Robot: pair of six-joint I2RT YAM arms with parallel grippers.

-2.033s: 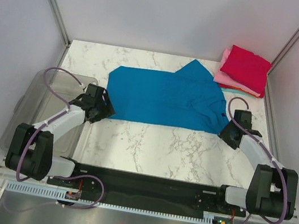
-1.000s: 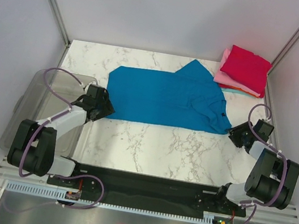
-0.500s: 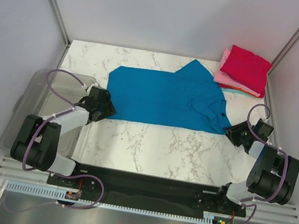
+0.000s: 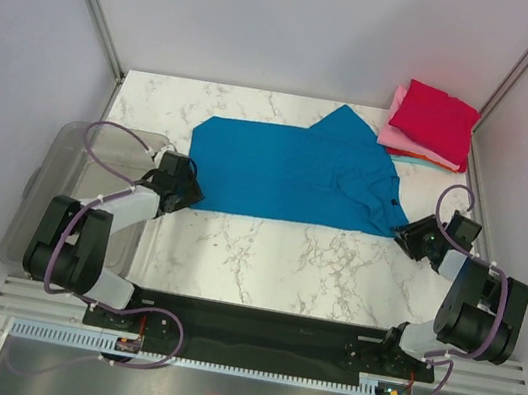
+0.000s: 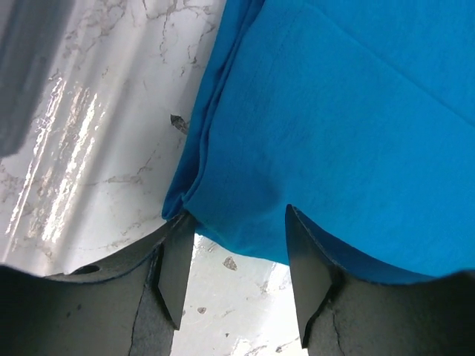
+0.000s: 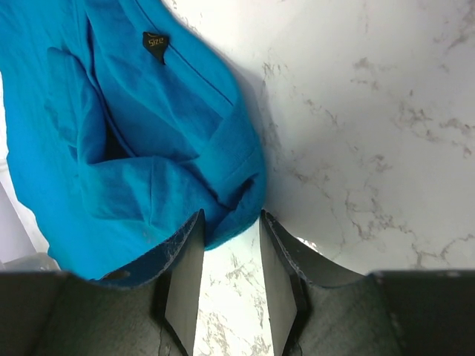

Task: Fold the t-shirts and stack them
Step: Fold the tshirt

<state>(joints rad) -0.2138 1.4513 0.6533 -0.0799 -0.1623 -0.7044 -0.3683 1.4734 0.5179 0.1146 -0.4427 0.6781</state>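
A bright blue t-shirt point(image 4: 298, 175) lies folded lengthwise across the marble table, collar end to the right. My left gripper point(image 4: 187, 192) is open at its near left corner; in the left wrist view the blue corner point(image 5: 223, 215) reaches just between the open fingers point(image 5: 176, 274). My right gripper point(image 4: 408, 234) is open at the near right corner; in the right wrist view the collar fold point(image 6: 230, 193) sits at the tips of the open fingers point(image 6: 185, 285). A stack of folded shirts, crimson red point(image 4: 437, 119) over pink point(image 4: 402, 137) with teal barely showing, lies at the far right.
A clear grey plastic bin point(image 4: 67, 190) stands at the table's left edge beside my left arm. Grey walls and metal posts close in the table. A small black size tag point(image 6: 154, 41) shows inside the collar.
My right gripper pulled back to the right a second ago and has come back in to the shirt's near right corner. My left gripper has edged closer to the near left corner.
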